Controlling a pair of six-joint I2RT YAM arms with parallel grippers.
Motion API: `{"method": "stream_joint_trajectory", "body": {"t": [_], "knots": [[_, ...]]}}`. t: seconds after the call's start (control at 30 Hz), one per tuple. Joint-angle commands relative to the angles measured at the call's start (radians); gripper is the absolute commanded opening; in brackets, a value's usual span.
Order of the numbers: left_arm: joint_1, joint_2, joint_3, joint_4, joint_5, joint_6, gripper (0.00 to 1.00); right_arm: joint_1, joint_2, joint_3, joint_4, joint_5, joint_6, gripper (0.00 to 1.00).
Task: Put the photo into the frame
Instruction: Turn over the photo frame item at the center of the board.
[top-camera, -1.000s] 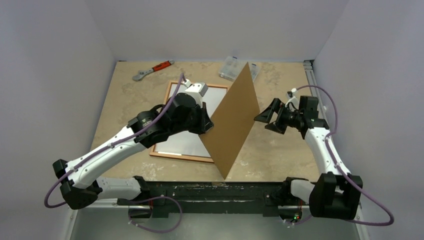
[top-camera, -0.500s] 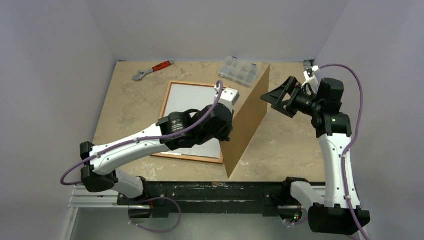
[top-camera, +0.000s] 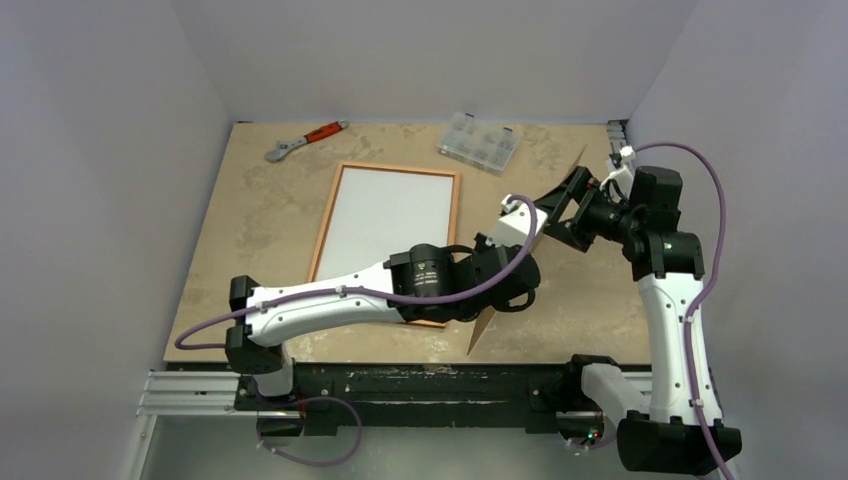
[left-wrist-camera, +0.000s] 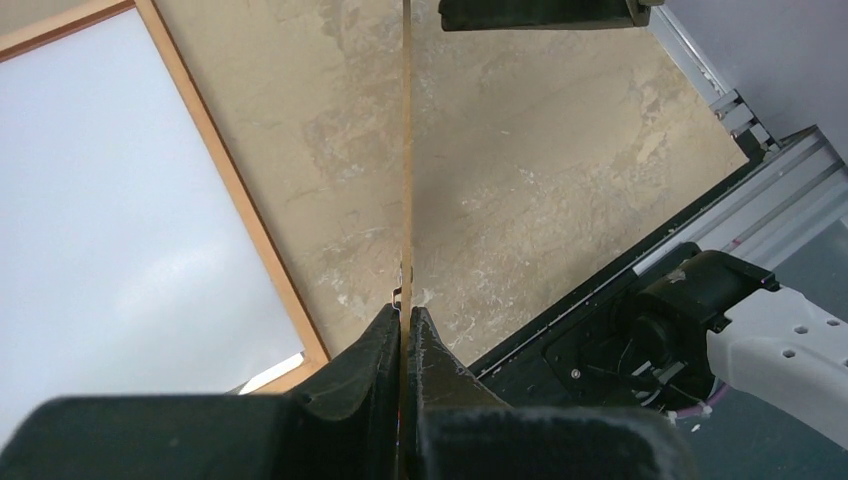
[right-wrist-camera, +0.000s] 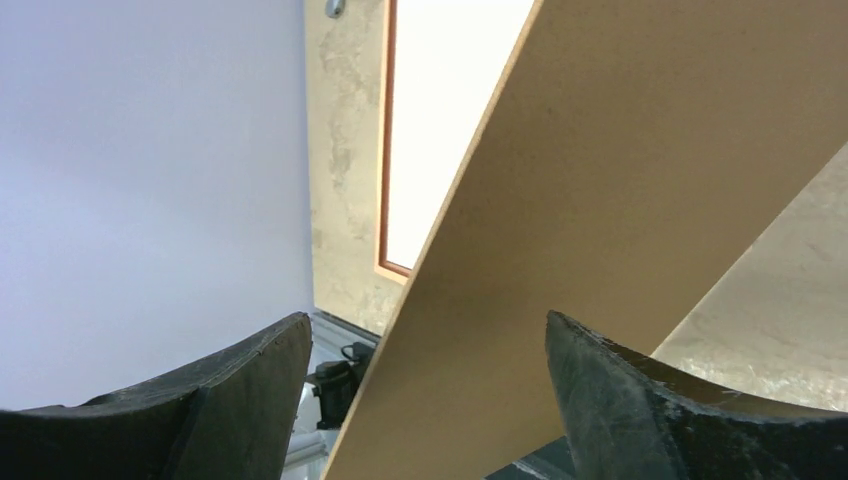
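The frame (top-camera: 327, 215) lies flat on the table left of centre, its thin wooden rail around a plain white sheet (top-camera: 385, 230) that looks like the photo lying back up; no printed side shows. My left gripper (left-wrist-camera: 404, 312) is shut on the upper edge of a brown backing board (top-camera: 481, 333), holding it upright and edge-on to the right of the frame (left-wrist-camera: 235, 200). My right gripper (top-camera: 560, 205) stands open at the board's upper far end. In the right wrist view the board (right-wrist-camera: 620, 200) slants between the fingers of the right gripper (right-wrist-camera: 425, 317); I cannot tell whether they touch it.
A red-handled wrench (top-camera: 305, 140) and a clear compartment box (top-camera: 480, 142) lie at the back of the table. A metal rail (top-camera: 620, 150) runs along the right edge. Walls close in on three sides. The black base bar (top-camera: 420, 385) spans the near edge.
My left arm has swung the board rightward off the frame, uncovering the white sheet. The board now stands edge-on. My right gripper rose, then came down around the board's upper end, still open.
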Motion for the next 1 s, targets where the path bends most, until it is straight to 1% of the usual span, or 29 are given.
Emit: {"method": "stream_joint_trajectory", "body": {"t": [0.0,0.03,0.07,0.17,0.2,0.23,0.3,0.33,0.4,0.47,0.5,0.53,0.57,0.63,0.7,0.83,0.97], "knots": [[-0.031,0.011,0.077,0.043,-0.046,0.067,0.00,0.006,-0.014,0.026,-0.064,0.066,-0.046,0.80],[-0.035,0.016,0.076,0.050,-0.038,0.080,0.01,0.007,-0.012,0.026,-0.071,0.069,-0.051,0.74],[-0.037,0.020,0.075,0.052,-0.035,0.079,0.06,0.007,-0.011,0.027,-0.081,0.074,-0.060,0.68],[-0.045,0.034,0.073,0.070,-0.012,0.097,0.15,0.006,-0.010,0.031,-0.120,0.112,-0.094,0.55],[-0.048,0.038,0.072,0.077,-0.006,0.105,0.20,0.007,-0.011,0.031,-0.134,0.129,-0.105,0.52],[-0.049,0.039,0.072,0.084,0.000,0.110,0.29,0.006,-0.015,0.029,-0.152,0.143,-0.116,0.48],[-0.050,0.035,0.069,0.090,0.013,0.116,0.43,0.006,-0.029,0.020,-0.161,0.155,-0.125,0.44],[-0.049,0.029,0.064,0.096,0.016,0.119,0.52,0.006,-0.035,0.016,-0.166,0.161,-0.127,0.42],[-0.051,0.003,0.029,0.126,0.044,0.130,0.67,0.007,-0.048,0.011,-0.170,0.172,-0.132,0.39],[-0.049,-0.042,-0.041,0.201,0.081,0.150,0.77,0.006,-0.057,0.011,-0.175,0.179,-0.142,0.37],[-0.049,-0.072,-0.082,0.247,0.104,0.153,0.80,0.007,-0.061,0.013,-0.178,0.186,-0.147,0.37],[-0.048,-0.099,-0.118,0.292,0.126,0.160,0.82,0.007,-0.064,0.016,-0.184,0.195,-0.152,0.36],[-0.046,-0.127,-0.153,0.331,0.141,0.163,0.83,0.007,-0.068,0.017,-0.185,0.202,-0.153,0.34],[-0.041,-0.178,-0.208,0.385,0.166,0.159,0.83,0.007,-0.072,0.022,-0.187,0.208,-0.157,0.29],[-0.030,-0.227,-0.259,0.434,0.188,0.148,0.83,0.006,-0.070,0.032,-0.192,0.208,-0.163,0.26],[0.000,-0.315,-0.373,0.478,0.205,0.116,0.83,0.006,-0.065,0.037,-0.201,0.210,-0.177,0.25],[0.028,-0.384,-0.452,0.473,0.174,0.087,0.83,0.006,-0.086,0.012,-0.200,0.198,-0.185,0.27]]}}
